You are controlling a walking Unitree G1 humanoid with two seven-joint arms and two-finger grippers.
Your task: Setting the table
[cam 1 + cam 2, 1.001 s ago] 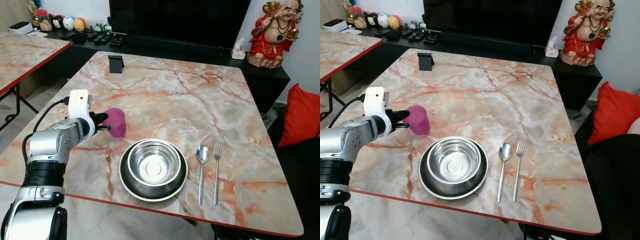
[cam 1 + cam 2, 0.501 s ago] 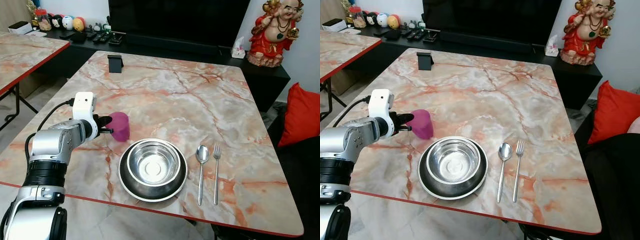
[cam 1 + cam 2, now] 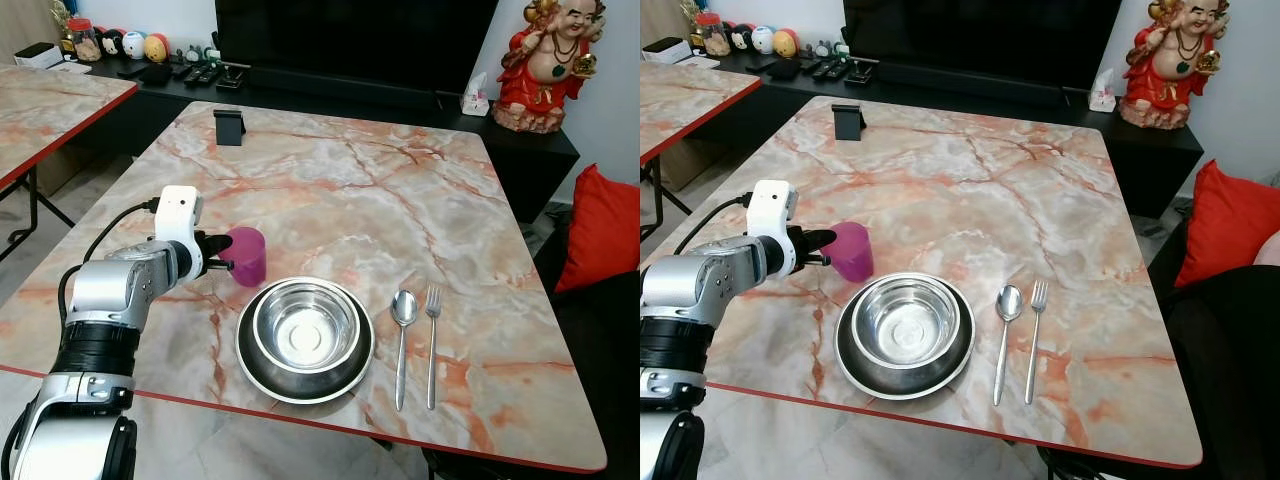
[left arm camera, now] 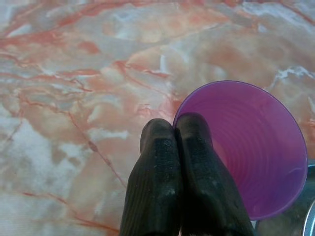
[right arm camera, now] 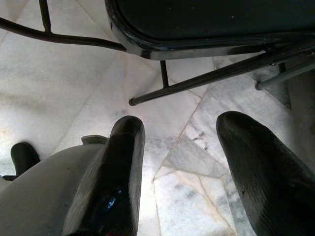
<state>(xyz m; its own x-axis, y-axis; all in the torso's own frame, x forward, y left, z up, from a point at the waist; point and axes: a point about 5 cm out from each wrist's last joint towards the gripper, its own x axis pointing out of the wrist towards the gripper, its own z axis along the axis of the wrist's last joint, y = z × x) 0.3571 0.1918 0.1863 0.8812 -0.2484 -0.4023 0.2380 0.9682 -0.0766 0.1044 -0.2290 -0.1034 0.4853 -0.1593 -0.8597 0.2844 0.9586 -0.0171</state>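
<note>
Pinching the near rim of the purple cup (image 3: 246, 255), one finger inside and one outside, the left end effector (image 3: 217, 257) held it upright on the worktop (image 3: 330, 190), likely so it could be set down beside the place setting. The cup stood just beyond the steel bowl (image 3: 306, 328) nested in its dark plate (image 3: 258, 375), with the spoon (image 3: 403, 330) and fork (image 3: 433, 340) laid to the right. The right end effector (image 5: 179, 162) hung idle, fingers apart, over the floor.

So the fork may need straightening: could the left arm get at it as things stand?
Probably not: the left gripper is shut on the purple cup, and the bowl and spoon lie between it and the fork.
</note>
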